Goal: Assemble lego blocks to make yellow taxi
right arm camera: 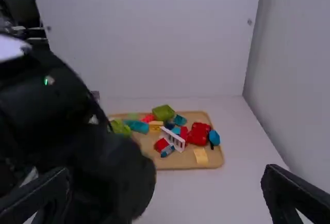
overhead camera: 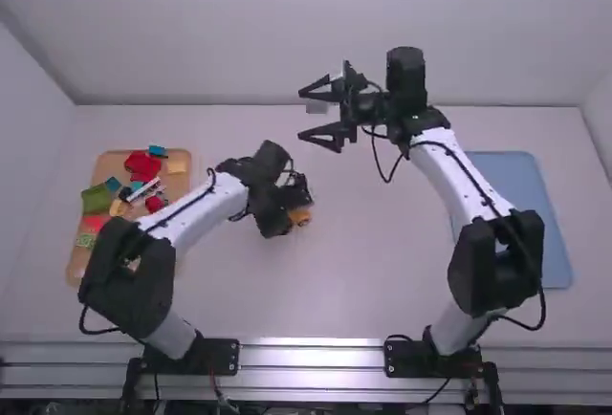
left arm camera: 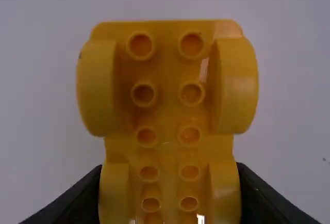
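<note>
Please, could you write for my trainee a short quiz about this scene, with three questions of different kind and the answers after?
1. True or false: the right hand is open.
2. What does the left hand hold? a) a red block b) a yellow piece c) a green block
3. Fill in: in the high view, the loose blocks lie on a tan tray at the table's ____ side.

Key: 1 true; 2 b; 3 left

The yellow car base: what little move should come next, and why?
I'd probably lower the yellow car base to the table with the left claw, to set it down. The left claw already grips it between its fingers, while the right claw is open in the air nearby.
</note>
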`<state>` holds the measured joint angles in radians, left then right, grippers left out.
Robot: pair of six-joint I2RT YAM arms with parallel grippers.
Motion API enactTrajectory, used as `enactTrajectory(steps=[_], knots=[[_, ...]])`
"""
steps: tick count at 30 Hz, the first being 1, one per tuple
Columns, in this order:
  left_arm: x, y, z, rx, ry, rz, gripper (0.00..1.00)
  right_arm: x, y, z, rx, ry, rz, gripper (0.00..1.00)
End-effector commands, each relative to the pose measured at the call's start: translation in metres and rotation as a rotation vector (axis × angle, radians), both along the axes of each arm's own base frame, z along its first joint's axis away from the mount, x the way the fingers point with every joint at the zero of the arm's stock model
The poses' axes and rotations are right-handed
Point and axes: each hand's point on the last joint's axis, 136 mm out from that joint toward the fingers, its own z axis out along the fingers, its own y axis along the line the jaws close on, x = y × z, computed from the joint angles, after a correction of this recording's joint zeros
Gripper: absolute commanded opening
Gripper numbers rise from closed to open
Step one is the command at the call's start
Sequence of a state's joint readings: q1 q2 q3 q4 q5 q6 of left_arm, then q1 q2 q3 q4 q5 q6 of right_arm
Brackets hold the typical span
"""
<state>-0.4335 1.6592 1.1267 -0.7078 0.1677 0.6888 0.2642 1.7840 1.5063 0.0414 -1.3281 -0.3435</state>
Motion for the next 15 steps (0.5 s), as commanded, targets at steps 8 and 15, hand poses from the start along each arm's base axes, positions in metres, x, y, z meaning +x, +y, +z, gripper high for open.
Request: enactTrajectory(steps=[8, 15], knots=[[-0.006, -0.028, -0.049, 0.122, -0.027, -0.265, 0.38, -0.019, -0.025, 0.034, 0.062, -0.048, 0.095, 0.99], [0.004, -0.044, -0.059, 0.060, -0.051, -0.292, 0.45, -0.018, -0.026, 0.035, 0.063, -0.053, 0.093, 0.99]])
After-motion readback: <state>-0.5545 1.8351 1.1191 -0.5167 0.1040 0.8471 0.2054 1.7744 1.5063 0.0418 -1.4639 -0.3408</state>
